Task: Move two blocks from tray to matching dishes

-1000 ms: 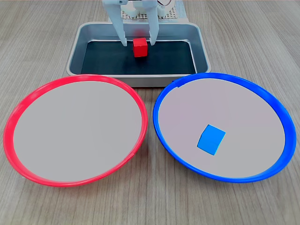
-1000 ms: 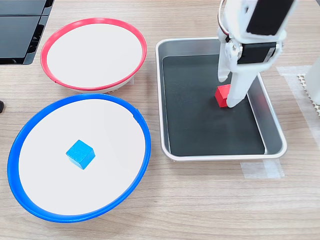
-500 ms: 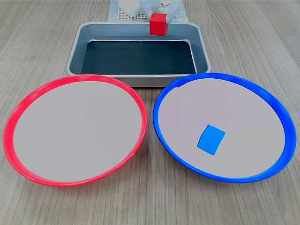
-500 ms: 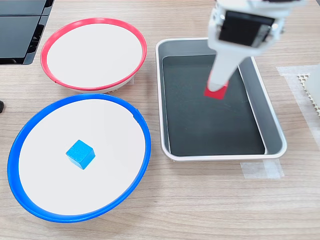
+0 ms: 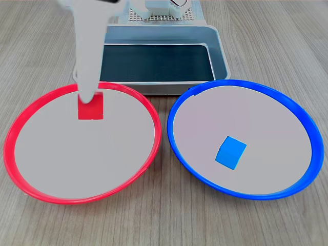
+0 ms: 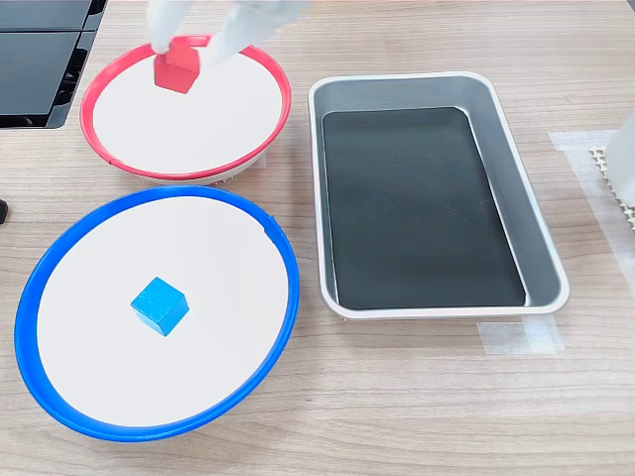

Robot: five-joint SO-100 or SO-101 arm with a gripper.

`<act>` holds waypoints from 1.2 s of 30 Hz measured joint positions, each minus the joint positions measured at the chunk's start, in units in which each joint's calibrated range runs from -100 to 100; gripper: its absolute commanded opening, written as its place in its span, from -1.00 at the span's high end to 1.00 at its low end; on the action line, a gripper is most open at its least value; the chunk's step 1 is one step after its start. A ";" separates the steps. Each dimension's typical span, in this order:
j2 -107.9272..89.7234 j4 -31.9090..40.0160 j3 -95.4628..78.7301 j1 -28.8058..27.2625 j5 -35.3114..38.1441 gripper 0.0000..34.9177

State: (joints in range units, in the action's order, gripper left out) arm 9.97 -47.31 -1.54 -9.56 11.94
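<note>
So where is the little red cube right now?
The red cube is held in the jaws over the red-rimmed dish, at the first exterior view's left, the tray behind it.

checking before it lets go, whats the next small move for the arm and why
Probably lower a little, then open. The gripper holds the red block over the red-rimmed dish, seemingly just above its floor. The blue block already lies in the blue-rimmed dish, and the tray is empty.

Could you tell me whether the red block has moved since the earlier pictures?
Yes. The red block, held by the pincer, left the tray and is now over the red-rimmed dish, toward the second exterior view's left.
</note>
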 measured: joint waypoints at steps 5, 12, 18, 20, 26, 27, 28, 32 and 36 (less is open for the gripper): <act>2.64 10.20 -4.45 -0.88 2.39 0.06; 0.85 14.52 -11.80 -1.24 4.20 0.53; -9.38 21.04 -20.96 -0.62 -0.44 0.98; -15.77 24.96 -26.13 0.44 -4.98 0.99; -38.87 33.77 -47.73 6.46 -16.02 0.99; -42.28 34.01 -50.82 7.08 -16.46 0.99; -47.66 34.01 -55.72 7.79 -16.80 0.99; -74.77 33.03 -79.58 10.44 -16.36 0.99; -90.03 30.67 -95.01 10.00 -14.16 0.99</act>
State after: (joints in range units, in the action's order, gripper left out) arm -80.05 -16.64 -96.55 0.44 -2.22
